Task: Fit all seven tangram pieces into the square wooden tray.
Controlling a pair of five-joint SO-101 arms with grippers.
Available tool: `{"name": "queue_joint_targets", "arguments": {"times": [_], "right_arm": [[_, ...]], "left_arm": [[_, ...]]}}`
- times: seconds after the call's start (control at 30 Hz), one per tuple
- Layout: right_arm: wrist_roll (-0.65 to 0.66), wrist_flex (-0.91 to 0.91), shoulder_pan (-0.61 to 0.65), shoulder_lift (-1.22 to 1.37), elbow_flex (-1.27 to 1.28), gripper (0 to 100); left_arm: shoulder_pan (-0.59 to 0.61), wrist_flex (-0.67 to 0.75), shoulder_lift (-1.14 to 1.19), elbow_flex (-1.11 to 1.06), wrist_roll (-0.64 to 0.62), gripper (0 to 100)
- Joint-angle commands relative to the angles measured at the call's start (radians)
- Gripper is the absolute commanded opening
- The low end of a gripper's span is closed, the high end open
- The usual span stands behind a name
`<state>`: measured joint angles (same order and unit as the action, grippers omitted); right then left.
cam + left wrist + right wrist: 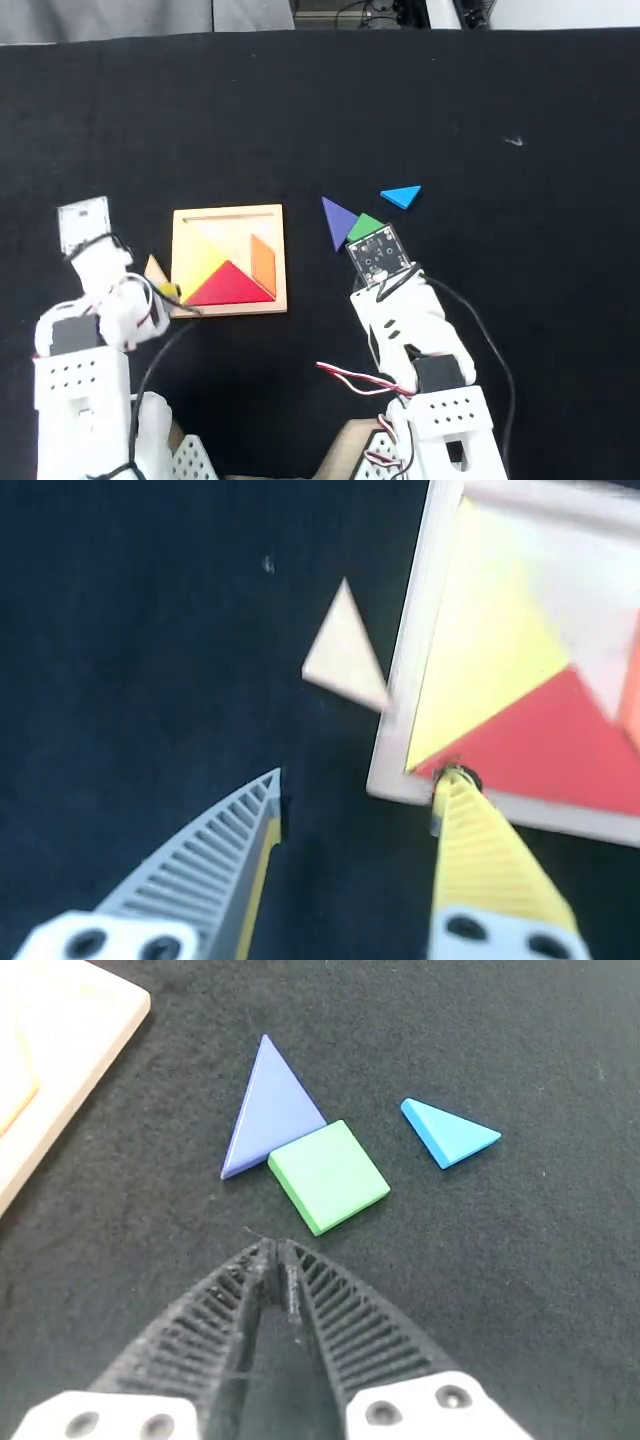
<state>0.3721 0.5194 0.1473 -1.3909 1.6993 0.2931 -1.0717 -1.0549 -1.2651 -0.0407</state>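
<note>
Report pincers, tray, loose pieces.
Left pincer open at corner of square wooden tray. Right pincer shut, short of green square block. Also outside: purple triangle, blue triangle, pale wooden triangle.

High view: green square (365, 226) half under right arm (400, 310) at its 6 o'clock. Pale triangle (154, 268), at tray (228, 210) 8 o'clock, partly behind left arm (110, 290). Wrist views: tray cut off by picture edges, blurred in the left one.
</note>
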Motion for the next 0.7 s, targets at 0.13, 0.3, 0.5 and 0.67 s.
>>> {"name": "queue_joint_targets", "arguments": {"times": [0.13,0.3,0.5,0.67], "right_arm": [[0.008,-0.015,0.014,-0.019,-0.008,1.2],[0.008,-0.015,0.014,-0.019,-0.007,1.2],[0.008,-0.015,0.014,-0.019,-0.007,1.2],[0.008,-0.017,0.014,-0.019,-0.005,1.2]], "left_arm": [[0.010,0.046,-0.233,-0.179,0.097,24],[0.004,0.038,-0.534,-0.329,0.104,24],[-0.007,-0.038,-0.779,-0.423,0.112,24],[-0.035,-0.064,-0.735,-0.437,0.198,24]]}}
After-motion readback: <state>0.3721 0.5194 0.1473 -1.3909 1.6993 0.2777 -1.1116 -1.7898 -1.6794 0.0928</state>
